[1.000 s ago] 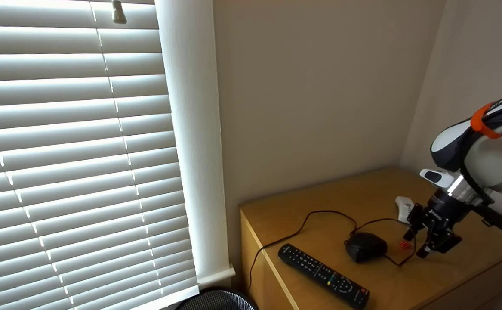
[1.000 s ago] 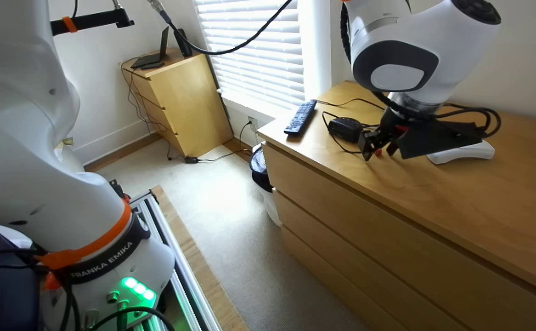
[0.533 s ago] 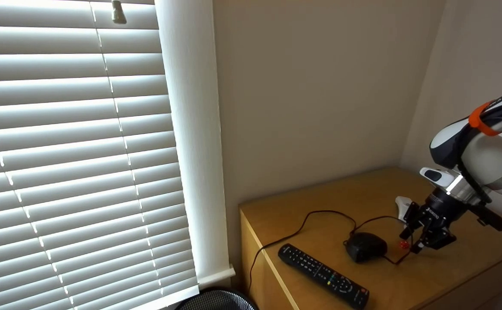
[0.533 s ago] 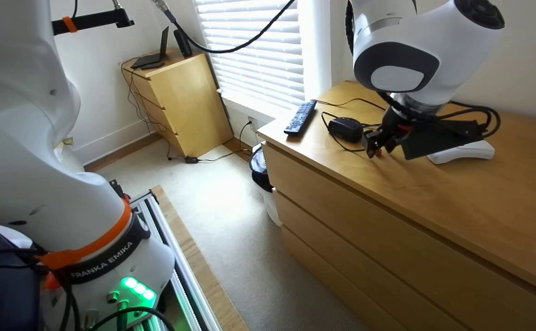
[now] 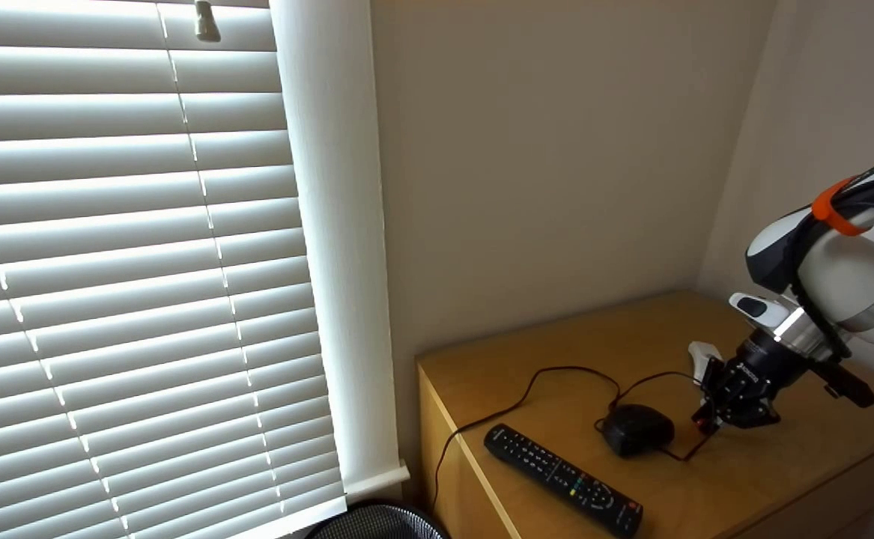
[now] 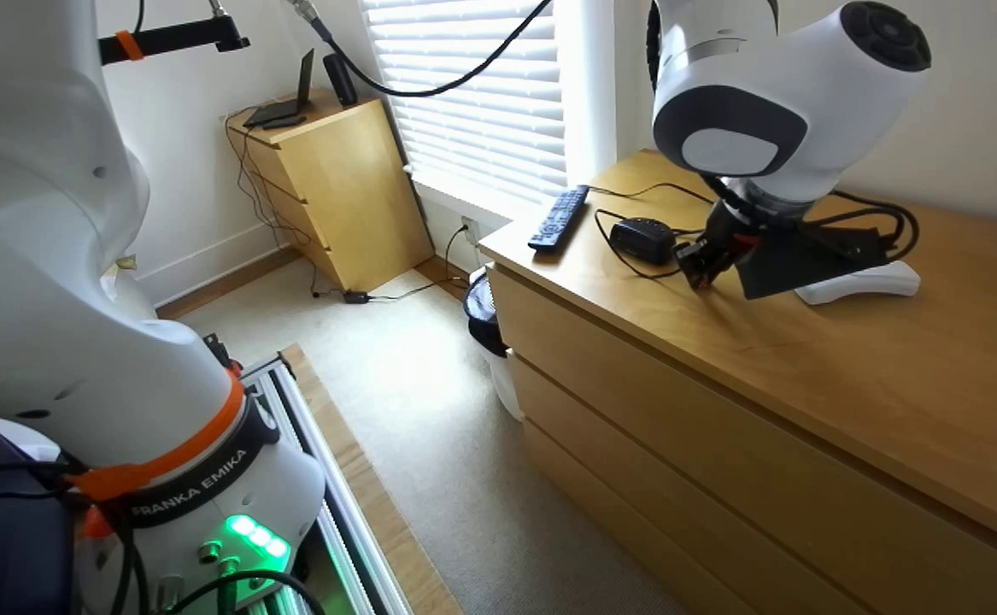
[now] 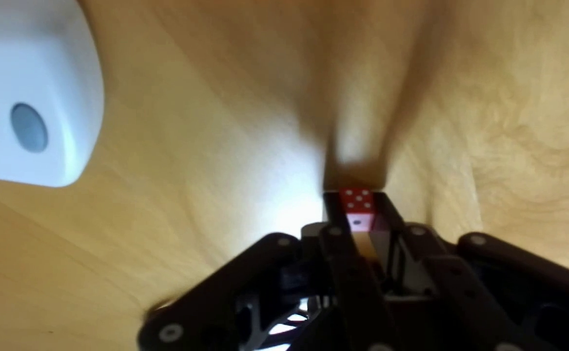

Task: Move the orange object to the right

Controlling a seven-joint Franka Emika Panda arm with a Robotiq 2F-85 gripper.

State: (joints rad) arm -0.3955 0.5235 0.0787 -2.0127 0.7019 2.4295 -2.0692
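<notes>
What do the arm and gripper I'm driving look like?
The arm has rounded white shells with dark grey patches, an orange strap and black cables; its base reads FRANKA EMIKA above green lights. The gripper is black, with hinged linkages and pale bolt heads.

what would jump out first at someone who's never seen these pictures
Probably the backlit slatted blinds filling the left of an exterior view. Next, the green lights glowing on the robot base, lower left in an exterior view. In the wrist view, a red die showing five pale dots, held by the gripper, stands out.
</notes>
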